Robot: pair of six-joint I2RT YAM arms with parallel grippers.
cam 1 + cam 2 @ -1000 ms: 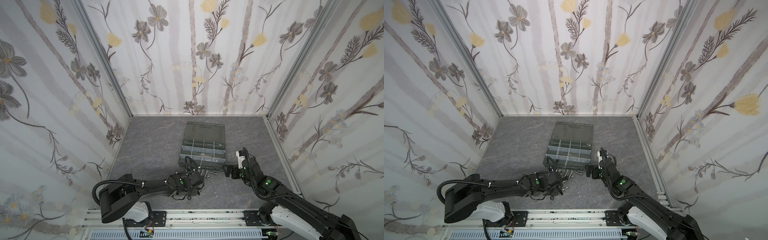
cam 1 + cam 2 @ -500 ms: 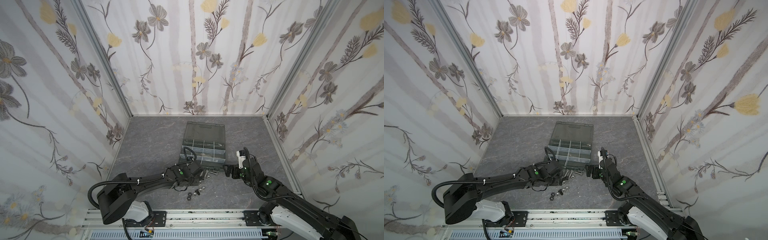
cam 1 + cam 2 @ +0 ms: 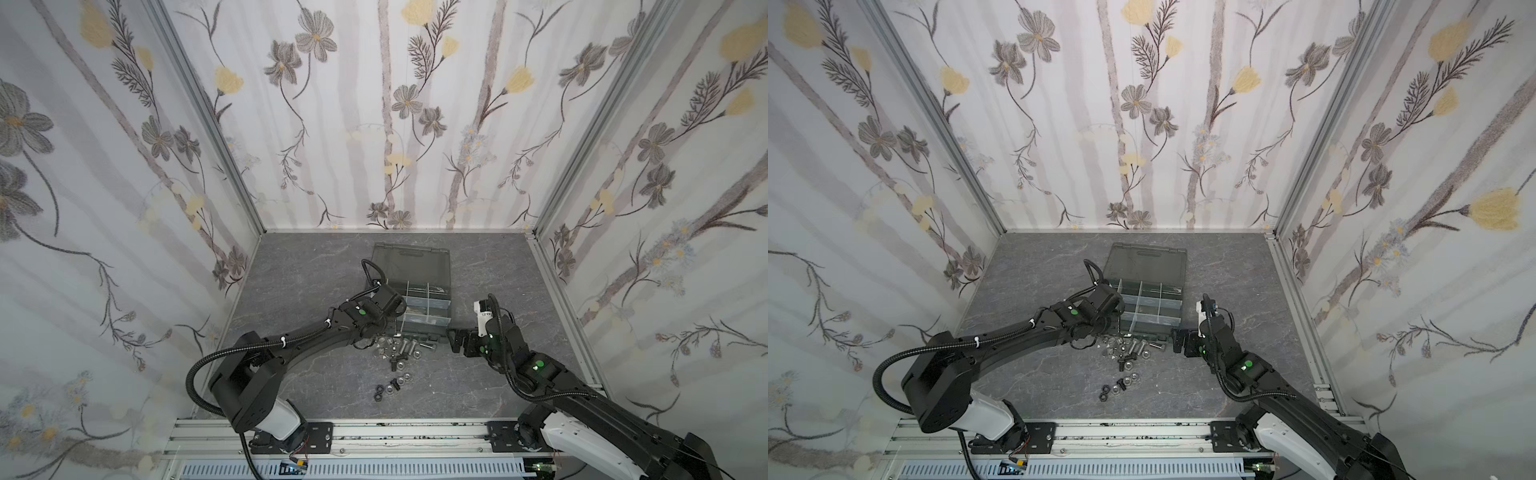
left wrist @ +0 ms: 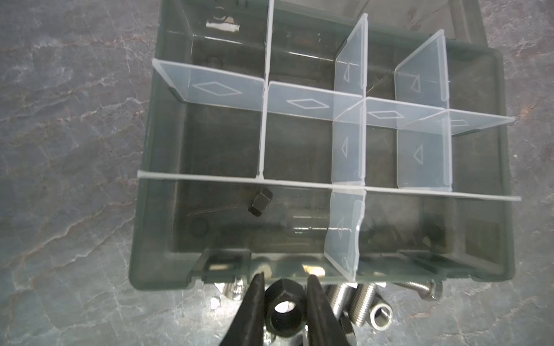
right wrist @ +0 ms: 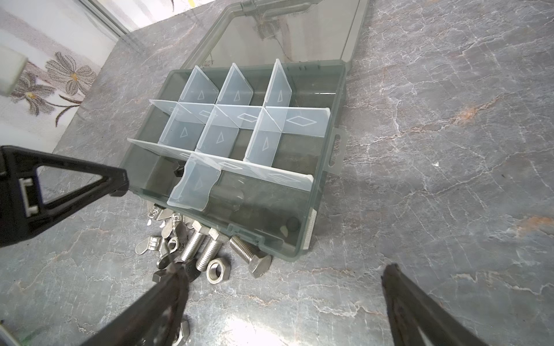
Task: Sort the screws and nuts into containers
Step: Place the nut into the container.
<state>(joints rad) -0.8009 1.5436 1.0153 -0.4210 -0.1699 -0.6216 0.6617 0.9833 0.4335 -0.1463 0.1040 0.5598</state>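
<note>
Black nut (image 4: 283,311), pinched in the left gripper (image 4: 285,278), has come up from the loose pile (image 3: 397,347) to the near wall of the organiser case (image 4: 141,209); a drop beside the second nut (image 4: 260,201) inside looks next. Right gripper (image 5: 283,269) hangs beside the case, spread wide

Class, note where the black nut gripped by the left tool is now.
In the left wrist view, the black nut is pinched in the left tool, just outside the organiser case at its front wall, beside the loose silver screws.
</note>
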